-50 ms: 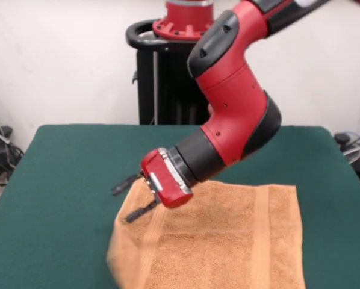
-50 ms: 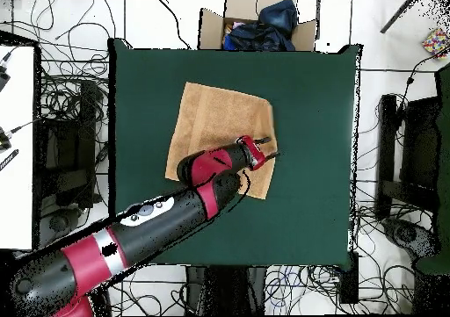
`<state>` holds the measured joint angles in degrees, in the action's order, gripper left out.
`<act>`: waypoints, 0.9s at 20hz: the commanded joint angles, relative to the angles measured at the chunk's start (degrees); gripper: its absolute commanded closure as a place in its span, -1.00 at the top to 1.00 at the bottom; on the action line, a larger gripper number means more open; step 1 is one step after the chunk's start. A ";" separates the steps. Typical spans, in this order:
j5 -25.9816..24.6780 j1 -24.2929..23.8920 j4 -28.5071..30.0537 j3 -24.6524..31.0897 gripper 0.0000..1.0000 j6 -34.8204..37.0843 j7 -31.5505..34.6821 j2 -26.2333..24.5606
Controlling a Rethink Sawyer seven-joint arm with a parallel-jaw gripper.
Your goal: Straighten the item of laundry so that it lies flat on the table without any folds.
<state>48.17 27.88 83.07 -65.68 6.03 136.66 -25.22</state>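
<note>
Two black fingers (image 1: 127, 180) of the Sawyer's gripper (image 1: 132, 196) stand spread apart, holding nothing, poised at the far left corner of the towel (image 1: 222, 241) as seen from across the table. One finger reaches out over bare green felt; the other hangs above the cloth's corner, though contact cannot be confirmed. Behind them, the red wrist block (image 1: 166, 178) tilts down toward the fabric, and the red-and-black arm (image 1: 237, 108) bends up and back to the pedestal. The orange-tan towel lies spread on the table (image 1: 65, 180), its smoother woven band running along the right side, with its near left edge looking slightly lifted or rumpled. From overhead, the gripper (image 2: 266, 148) sits at the towel's (image 2: 215, 120) edge, and a cardboard box (image 2: 255, 24) of dark items stands beyond the table (image 2: 308, 182).
</note>
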 commanded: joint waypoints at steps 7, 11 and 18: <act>8.30 -0.30 2.28 3.03 1.00 -7.88 15.13 -5.23; -11.50 -16.50 6.00 34.66 1.00 -8.02 -5.11 25.35; -26.15 -30.47 6.42 52.97 1.00 9.92 -11.56 37.96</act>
<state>31.41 6.55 89.76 -42.63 1.51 138.41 -4.69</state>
